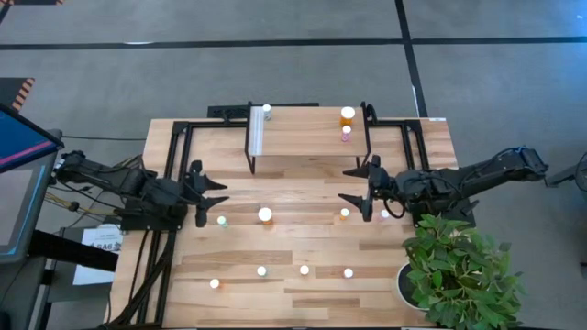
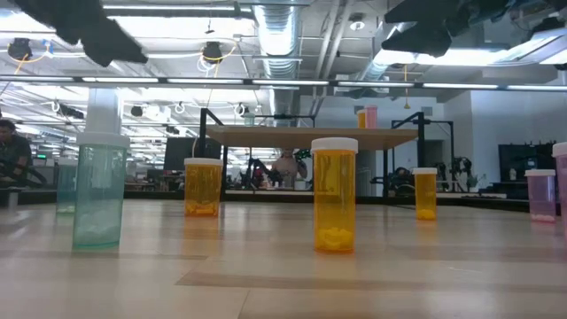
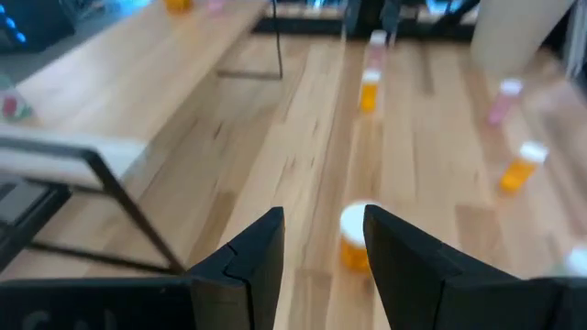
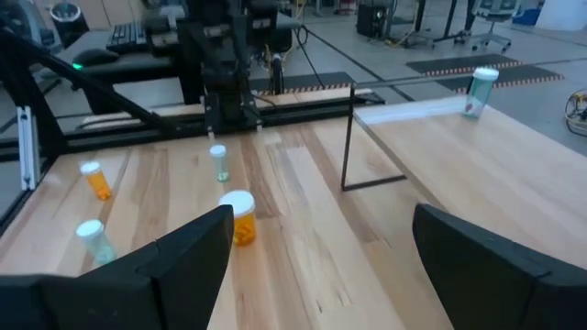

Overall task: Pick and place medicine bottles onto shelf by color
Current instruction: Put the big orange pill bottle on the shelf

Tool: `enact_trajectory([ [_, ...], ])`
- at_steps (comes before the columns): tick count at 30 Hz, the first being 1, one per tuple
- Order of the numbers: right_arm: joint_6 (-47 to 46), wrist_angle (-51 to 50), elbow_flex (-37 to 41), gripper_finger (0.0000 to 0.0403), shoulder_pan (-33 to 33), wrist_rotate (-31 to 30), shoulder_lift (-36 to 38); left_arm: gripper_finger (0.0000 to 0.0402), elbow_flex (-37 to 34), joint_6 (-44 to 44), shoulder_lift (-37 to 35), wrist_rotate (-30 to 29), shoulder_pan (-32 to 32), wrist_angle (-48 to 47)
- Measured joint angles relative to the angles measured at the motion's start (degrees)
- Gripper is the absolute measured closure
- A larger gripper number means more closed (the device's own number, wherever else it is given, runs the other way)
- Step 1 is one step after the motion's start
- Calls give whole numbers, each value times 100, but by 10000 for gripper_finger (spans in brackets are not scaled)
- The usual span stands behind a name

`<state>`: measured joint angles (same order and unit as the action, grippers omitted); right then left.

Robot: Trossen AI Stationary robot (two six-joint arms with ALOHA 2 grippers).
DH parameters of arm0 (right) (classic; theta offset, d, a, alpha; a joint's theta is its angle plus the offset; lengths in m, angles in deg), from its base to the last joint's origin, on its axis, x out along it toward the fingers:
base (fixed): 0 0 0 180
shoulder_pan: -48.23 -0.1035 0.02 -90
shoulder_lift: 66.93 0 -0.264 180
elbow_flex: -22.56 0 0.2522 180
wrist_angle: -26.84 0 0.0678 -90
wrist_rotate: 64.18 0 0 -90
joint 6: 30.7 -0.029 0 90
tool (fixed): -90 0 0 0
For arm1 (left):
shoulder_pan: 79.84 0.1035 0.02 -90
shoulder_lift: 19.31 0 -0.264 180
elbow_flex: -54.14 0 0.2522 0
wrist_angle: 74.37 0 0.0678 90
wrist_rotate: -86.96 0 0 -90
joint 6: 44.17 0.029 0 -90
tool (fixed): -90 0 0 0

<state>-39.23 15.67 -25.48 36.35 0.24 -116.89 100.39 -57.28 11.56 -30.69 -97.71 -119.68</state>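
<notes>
The shelf point(image 1: 307, 130) stands at the table's far middle on thin black legs, with a green bottle point(image 1: 267, 110) near its white strip, and an orange bottle point(image 1: 348, 115) and a pink bottle point(image 1: 347, 134) at its right end. Several medicine bottles stand on the table: a green one point(image 1: 222, 221), a larger orange one point(image 1: 265, 215), a small orange one point(image 1: 345, 214), a pink one point(image 1: 384, 215) and a row near the front edge point(image 1: 304, 269). My left gripper point(image 1: 215, 194) hovers mostly closed left of the green bottle. My right gripper point(image 1: 354, 186) hovers open above the small orange bottle. Neither holds anything.
A potted plant point(image 1: 459, 270) stands at the table's near right corner, close to my right arm. A monitor point(image 1: 18, 151) sits off the table's left side. Black frame rails point(image 1: 174, 147) run along the table's left and far edges. Bare wood lies between the shelf and the bottles.
</notes>
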Motion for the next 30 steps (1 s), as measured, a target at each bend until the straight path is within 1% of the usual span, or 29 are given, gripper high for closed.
enact_trajectory([
  [6, -38, 4, 0, 46, -135, 2, 2, 263, -2, -4, 0, 5, 0, -571],
  [30, -2, 4, -1, 46, -188, 6, 2, 263, -2, 0, -2, 10, 0, -514],
])
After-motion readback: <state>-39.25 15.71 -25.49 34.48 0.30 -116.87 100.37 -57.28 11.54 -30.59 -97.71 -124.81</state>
